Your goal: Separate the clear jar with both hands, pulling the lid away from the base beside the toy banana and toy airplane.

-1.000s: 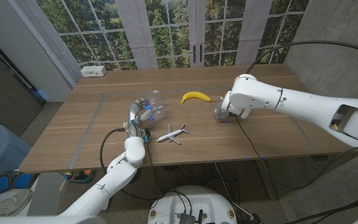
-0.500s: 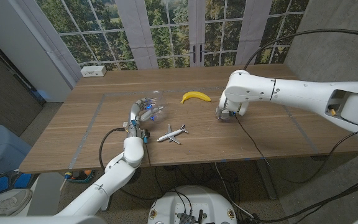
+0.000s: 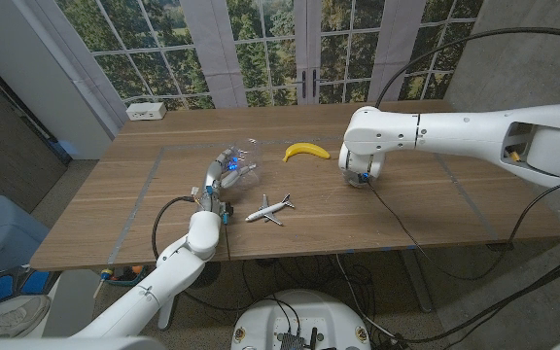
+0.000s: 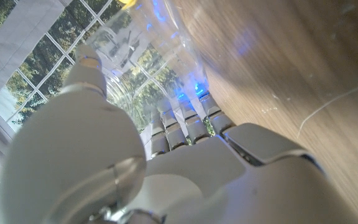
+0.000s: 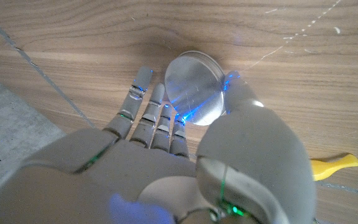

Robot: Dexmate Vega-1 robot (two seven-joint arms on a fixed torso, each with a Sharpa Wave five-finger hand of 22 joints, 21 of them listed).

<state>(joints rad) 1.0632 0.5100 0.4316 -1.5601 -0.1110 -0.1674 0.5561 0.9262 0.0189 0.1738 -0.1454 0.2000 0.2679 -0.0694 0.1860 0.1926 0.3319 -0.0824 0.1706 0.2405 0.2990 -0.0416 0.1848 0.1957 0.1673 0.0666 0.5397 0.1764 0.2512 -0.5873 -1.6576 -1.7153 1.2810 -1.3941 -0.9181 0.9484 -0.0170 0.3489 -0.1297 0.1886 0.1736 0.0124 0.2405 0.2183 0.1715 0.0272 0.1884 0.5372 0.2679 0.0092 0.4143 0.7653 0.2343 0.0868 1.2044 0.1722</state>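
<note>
The clear jar base lies tilted on the left middle of the table, gripped by my left hand. In the left wrist view the fingers wrap the base's clear wall. My right hand is low over the table's right middle, mostly hidden under its wrist. The right wrist view shows the silver round lid pinched between thumb and fingers of that hand, close to the wood. The toy banana lies between the hands and the toy airplane is nearer the front edge.
A white box sits at the table's far left corner. The banana's tip is beside my right hand in the right wrist view. Windows stand behind the table. A black cable runs from my left wrist over the front edge.
My right arm has swung its elbow leftward and the hand with the lid has shifted slightly right. The left hand and jar base have tipped a little farther back.
</note>
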